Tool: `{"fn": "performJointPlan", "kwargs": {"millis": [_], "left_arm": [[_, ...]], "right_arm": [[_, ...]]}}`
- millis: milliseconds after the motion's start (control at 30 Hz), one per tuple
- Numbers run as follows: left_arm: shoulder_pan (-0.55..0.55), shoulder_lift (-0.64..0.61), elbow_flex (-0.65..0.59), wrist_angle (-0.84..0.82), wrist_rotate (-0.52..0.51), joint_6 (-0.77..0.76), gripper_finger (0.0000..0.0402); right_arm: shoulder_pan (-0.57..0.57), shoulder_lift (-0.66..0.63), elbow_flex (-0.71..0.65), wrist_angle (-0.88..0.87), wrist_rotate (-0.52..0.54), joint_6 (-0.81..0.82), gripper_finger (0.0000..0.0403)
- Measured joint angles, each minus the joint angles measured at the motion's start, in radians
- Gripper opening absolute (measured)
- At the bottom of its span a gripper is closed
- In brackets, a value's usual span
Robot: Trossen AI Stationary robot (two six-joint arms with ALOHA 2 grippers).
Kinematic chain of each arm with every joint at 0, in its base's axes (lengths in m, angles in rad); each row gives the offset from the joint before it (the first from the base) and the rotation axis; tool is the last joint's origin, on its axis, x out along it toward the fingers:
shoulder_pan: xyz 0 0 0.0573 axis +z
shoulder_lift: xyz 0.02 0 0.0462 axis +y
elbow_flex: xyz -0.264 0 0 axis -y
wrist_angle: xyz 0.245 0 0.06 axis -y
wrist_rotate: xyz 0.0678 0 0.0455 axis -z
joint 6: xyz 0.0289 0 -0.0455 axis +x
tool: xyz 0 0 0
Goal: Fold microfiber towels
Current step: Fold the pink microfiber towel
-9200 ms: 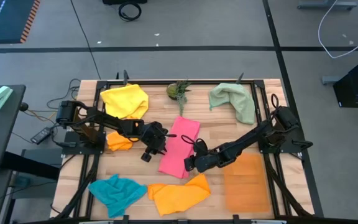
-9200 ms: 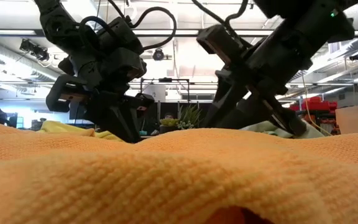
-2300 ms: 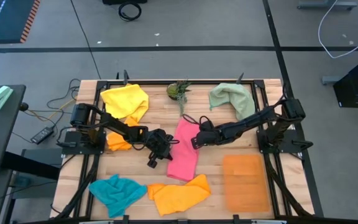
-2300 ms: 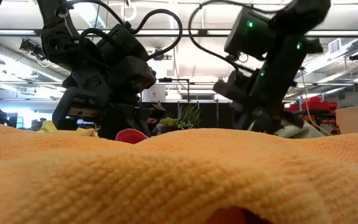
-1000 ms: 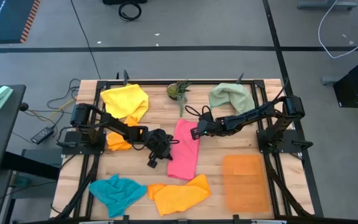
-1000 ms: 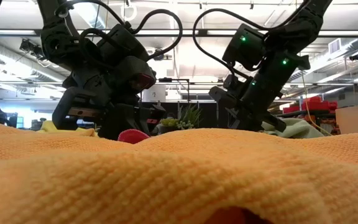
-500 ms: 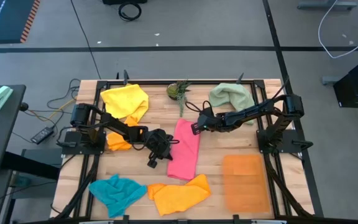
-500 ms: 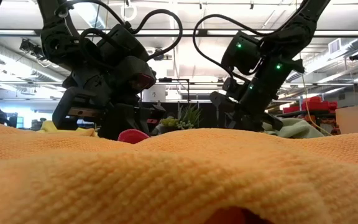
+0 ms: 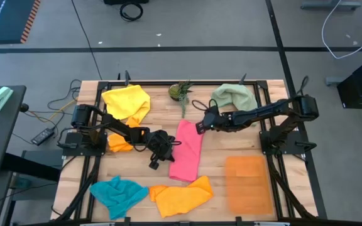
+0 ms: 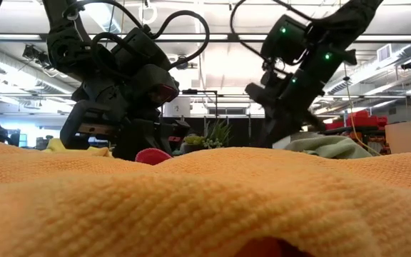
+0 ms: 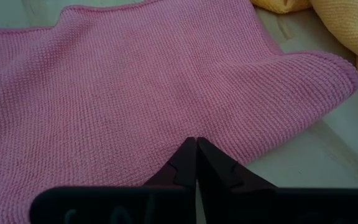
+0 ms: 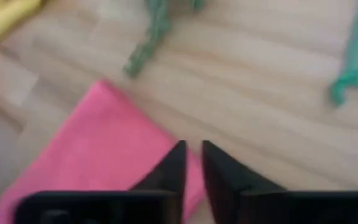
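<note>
A pink towel (image 9: 187,150) lies as a long strip at the table's middle, flat on the wood; it also shows in the left wrist view (image 11: 135,93) and the right wrist view (image 12: 104,149). My left gripper (image 9: 168,148) is shut at the strip's left edge. My right gripper (image 9: 200,127) hovers over the strip's far right corner, its fingers a narrow gap apart (image 12: 192,155) and empty. Yellow (image 9: 127,102), pale green (image 9: 234,100), teal (image 9: 117,194) and orange (image 9: 181,196) towels lie bunched around it. My left gripper meets the pink towel near its left edge (image 11: 229,149) with shut fingertips, slanting down from the table's left. Both fingers show on top of the cloth. A small pink hump (image 10: 152,155) stands under the gripper; the rest of the towel lies flat.
A small green plant (image 9: 181,91) stands at the far middle. A stiff translucent orange mat (image 9: 249,183) lies at the near right. A small orange cloth (image 9: 119,143) lies under my left arm. The orange towel fills the low view's foreground (image 10: 205,207).
My right gripper has moved well toward the table's far edge, away from the pink towel's middle to above its far right corner. The towel now lies straighter.
</note>
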Motion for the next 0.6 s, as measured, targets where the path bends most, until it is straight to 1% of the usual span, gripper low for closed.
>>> {"fn": "performJointPlan", "kwargs": {"millis": [33,67,200,367,600], "left_arm": [[0.000,0.000,0.000,0.001,0.000,-0.001,0.0013],[0.000,0.000,0.000,0.001,0.000,-0.001,0.0013],[0.000,0.000,0.000,0.003,0.000,-0.004,0.0018],[0.000,0.000,-0.001,0.006,0.000,-0.004,0.0021],[0.000,0.000,0.001,0.011,0.000,-0.023,0.0010]], "right_arm": [[-0.002,-0.013,0.000,0.001,0.013,0.000,0.0020],[-0.006,-0.024,0.000,0.001,0.019,0.004,0.0012],[-0.012,-0.048,0.000,0.001,0.019,0.027,0.0004],[-0.012,-0.040,0.000,0.012,-0.001,0.060,0.0003],[-0.031,-0.006,0.001,0.017,-0.175,0.141,0.0002]]}}
